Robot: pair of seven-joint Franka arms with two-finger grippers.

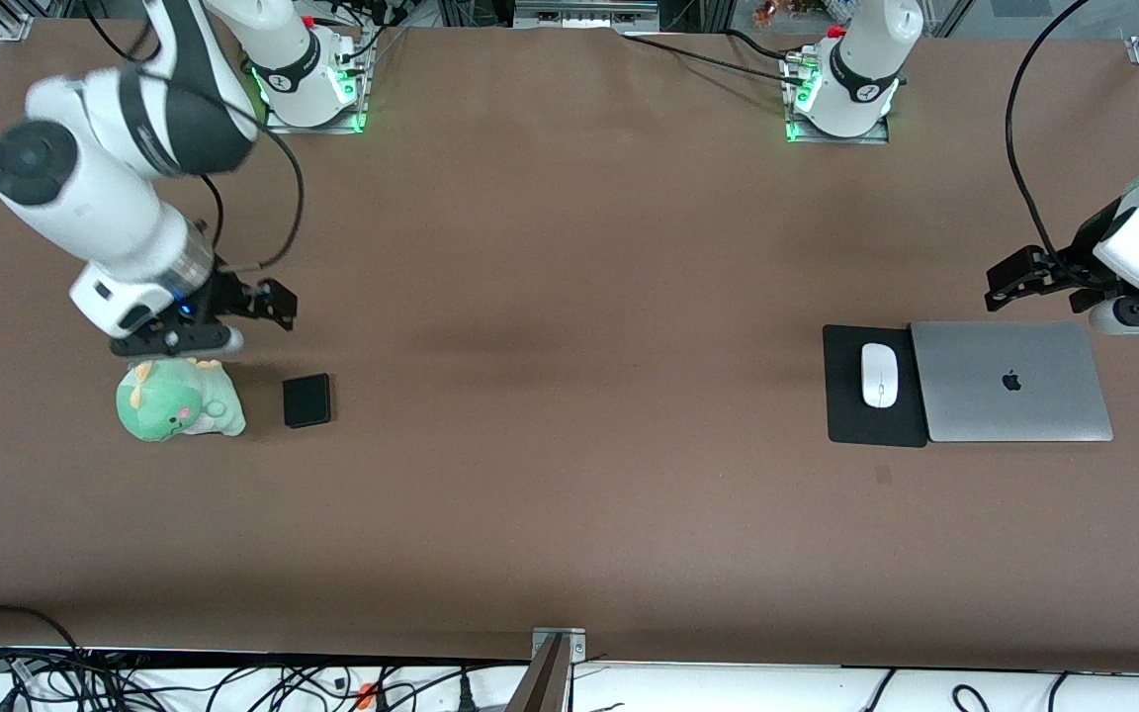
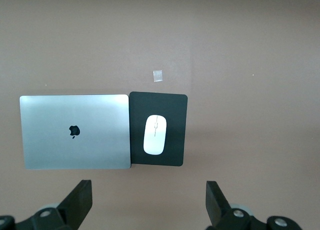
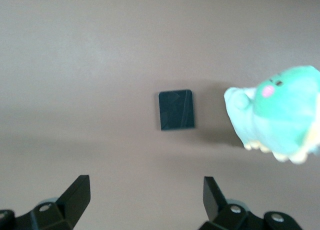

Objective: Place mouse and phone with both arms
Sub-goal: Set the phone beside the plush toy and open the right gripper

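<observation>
The white mouse (image 1: 879,375) lies on a black mouse pad (image 1: 851,415) toward the left arm's end of the table. It also shows in the left wrist view (image 2: 155,134) on the pad (image 2: 172,110). The black phone (image 1: 306,400) lies flat on the table toward the right arm's end, and shows in the right wrist view (image 3: 176,109). My left gripper (image 1: 1009,277) is open and empty, up over the table by the laptop; its own view shows it (image 2: 148,202) wide open. My right gripper (image 1: 273,302) is open and empty over the table by the phone, as its own view shows (image 3: 146,200).
A closed silver laptop (image 1: 1009,381) lies against the mouse pad, on the side away from the table's middle. A green plush dinosaur (image 1: 179,399) sits beside the phone, under the right wrist. A small tape scrap (image 2: 157,75) lies near the pad. The brown table (image 1: 569,297) spans the view.
</observation>
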